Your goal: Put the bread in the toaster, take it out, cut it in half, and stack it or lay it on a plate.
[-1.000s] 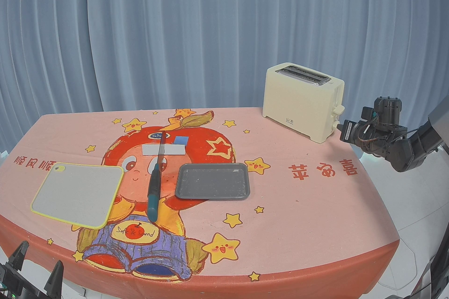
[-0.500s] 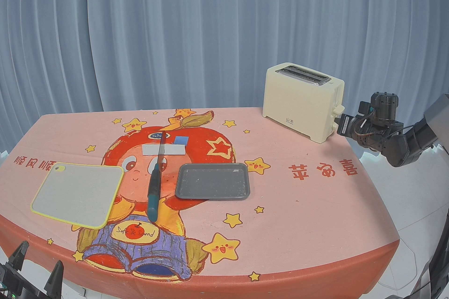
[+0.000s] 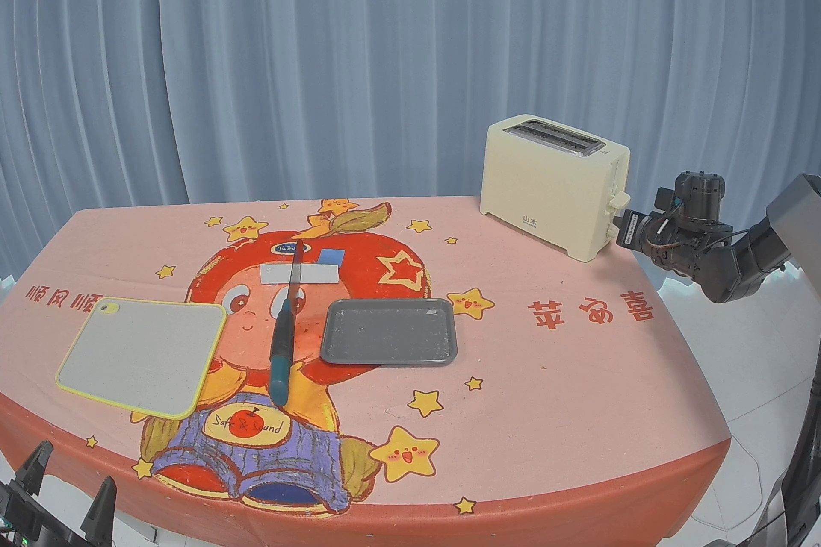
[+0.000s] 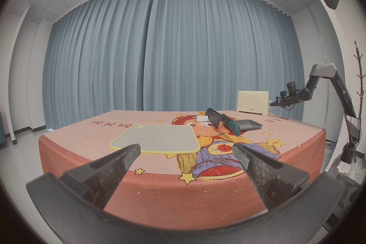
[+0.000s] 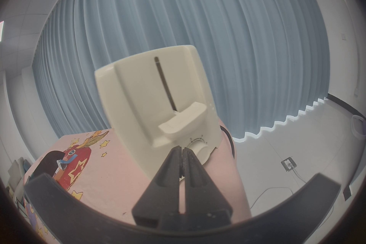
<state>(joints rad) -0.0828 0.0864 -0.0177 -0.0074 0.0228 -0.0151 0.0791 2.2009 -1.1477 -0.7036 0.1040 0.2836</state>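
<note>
Right hand (image 5: pixel 182 150) at the toaster (image 3: pixel 552 185) lever (image 5: pixel 183 121)
Closed on nothing, tips just below the lever; left hand (image 4: pixel 185 147) open, off the worktop's (image 3: pixel 547 403) near edge.

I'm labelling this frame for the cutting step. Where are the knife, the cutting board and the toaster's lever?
knife (image 3: pixel 287 324), head view, where the blade meets the handle.
cutting board (image 3: pixel 141 356), head view, middle of its grey face.
toaster lever (image 5: pixel 182 121), right wrist view, on its flat tab.
</note>
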